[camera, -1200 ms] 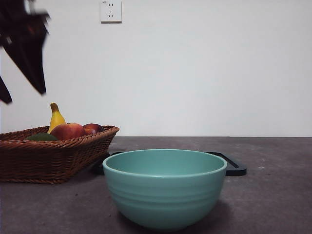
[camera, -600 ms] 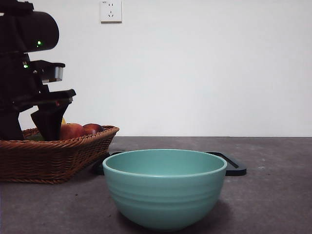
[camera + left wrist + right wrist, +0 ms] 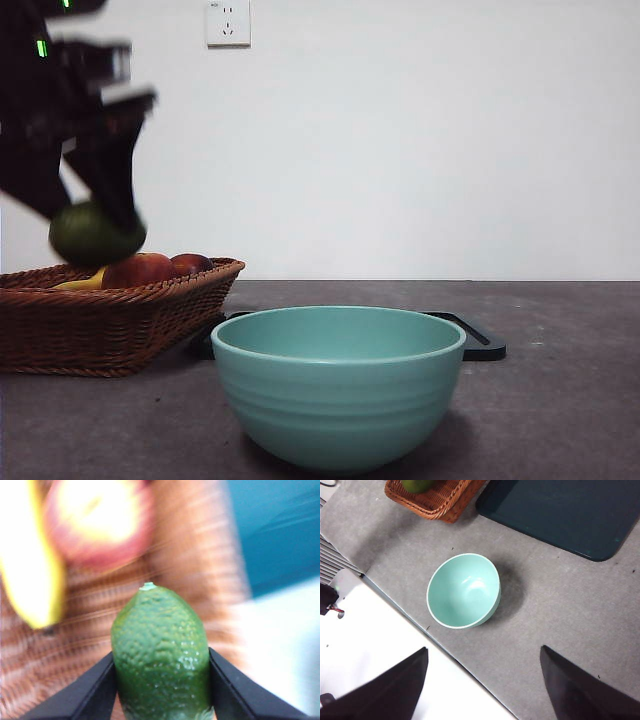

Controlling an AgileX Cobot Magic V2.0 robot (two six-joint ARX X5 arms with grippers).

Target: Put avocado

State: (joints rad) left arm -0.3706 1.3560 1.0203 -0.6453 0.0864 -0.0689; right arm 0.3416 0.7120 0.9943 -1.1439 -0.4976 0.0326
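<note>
Over wicker basket [image 3: 120, 325], pebbled dark-green avocado [image 3: 160, 652]

1. The left gripper [image 3: 162, 690] has its two black jaws closed against the sides of the avocado [image 3: 160, 655], one jaw on each flank
2. The avocado is dark green with pebbled, glossy skin, and its narrow end with a pale stem scar points away from the camera
3. Behind it lies the woven brown basket [image 3: 200, 575], strongly blurred
4. In the basket a red and yellow apple [image 3: 95, 520] sits beside a yellow banana [image 3: 32, 575]; the banana's dark tip is near the avocado's side
5. Past the basket's edge a teal surface [image 3: 275, 530] shows, with a pale grey area next to it
</note>
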